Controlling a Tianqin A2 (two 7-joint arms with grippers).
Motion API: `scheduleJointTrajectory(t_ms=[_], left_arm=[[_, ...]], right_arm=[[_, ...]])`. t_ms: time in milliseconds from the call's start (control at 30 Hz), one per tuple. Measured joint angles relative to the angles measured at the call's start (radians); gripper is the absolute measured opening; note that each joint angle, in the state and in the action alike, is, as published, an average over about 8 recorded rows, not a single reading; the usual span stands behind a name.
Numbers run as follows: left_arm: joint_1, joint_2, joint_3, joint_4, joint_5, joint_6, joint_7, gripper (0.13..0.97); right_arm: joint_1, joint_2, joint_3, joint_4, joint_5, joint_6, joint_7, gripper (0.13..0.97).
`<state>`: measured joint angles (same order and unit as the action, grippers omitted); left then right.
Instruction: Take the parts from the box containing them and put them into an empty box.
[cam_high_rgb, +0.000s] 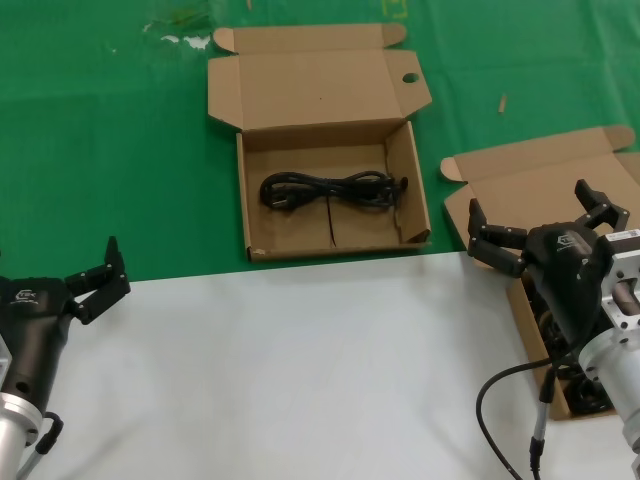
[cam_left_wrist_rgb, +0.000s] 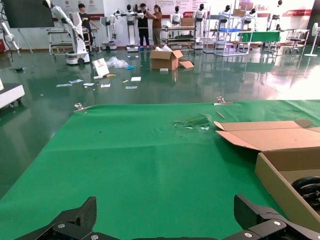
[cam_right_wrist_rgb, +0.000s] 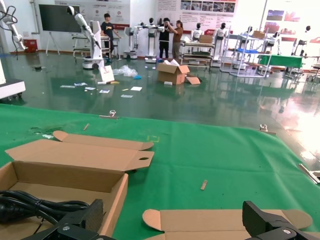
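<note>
The box with a round hole in its flap (cam_high_rgb: 410, 77) lies open at the middle of the green mat (cam_high_rgb: 120, 150). One coiled black cable (cam_high_rgb: 330, 190) lies inside it. The plain-lid box (cam_high_rgb: 540, 175) lies open at the right, and dark cables (cam_high_rgb: 585, 395) show in it, mostly hidden behind my right arm. My right gripper (cam_high_rgb: 535, 210) is open and empty above that box's open lid. In the right wrist view the gripper (cam_right_wrist_rgb: 175, 220) faces the plain lid (cam_right_wrist_rgb: 225, 220), with the holed box (cam_right_wrist_rgb: 65, 172) and its cable (cam_right_wrist_rgb: 30, 205) beside it. My left gripper (cam_high_rgb: 93, 270) is open and empty at the far left.
A white tabletop (cam_high_rgb: 300, 370) covers the near half, and the green mat lies beyond it. The left wrist view shows my left gripper (cam_left_wrist_rgb: 167, 217) over bare green mat, with the holed box's wall (cam_left_wrist_rgb: 280, 182) at one side. A small wood scrap (cam_high_rgb: 503, 103) lies between the boxes.
</note>
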<state>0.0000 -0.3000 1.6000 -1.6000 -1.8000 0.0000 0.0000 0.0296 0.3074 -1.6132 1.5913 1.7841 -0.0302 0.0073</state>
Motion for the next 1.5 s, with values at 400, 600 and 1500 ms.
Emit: scheduleJointTrajectory(t_ms=[400,600,1500], left_arm=[[0.0,0.0,0.0,0.0,0.0,0.0,0.0,0.966],[0.0,0.0,0.0,0.0,0.0,0.0,0.0,0.966],[0.0,0.0,0.0,0.0,0.0,0.0,0.0,0.966]], right_arm=[[0.0,0.0,0.0,0.0,0.0,0.0,0.0,0.966],[0.0,0.0,0.0,0.0,0.0,0.0,0.0,0.966],[0.0,0.0,0.0,0.0,0.0,0.0,0.0,0.966]])
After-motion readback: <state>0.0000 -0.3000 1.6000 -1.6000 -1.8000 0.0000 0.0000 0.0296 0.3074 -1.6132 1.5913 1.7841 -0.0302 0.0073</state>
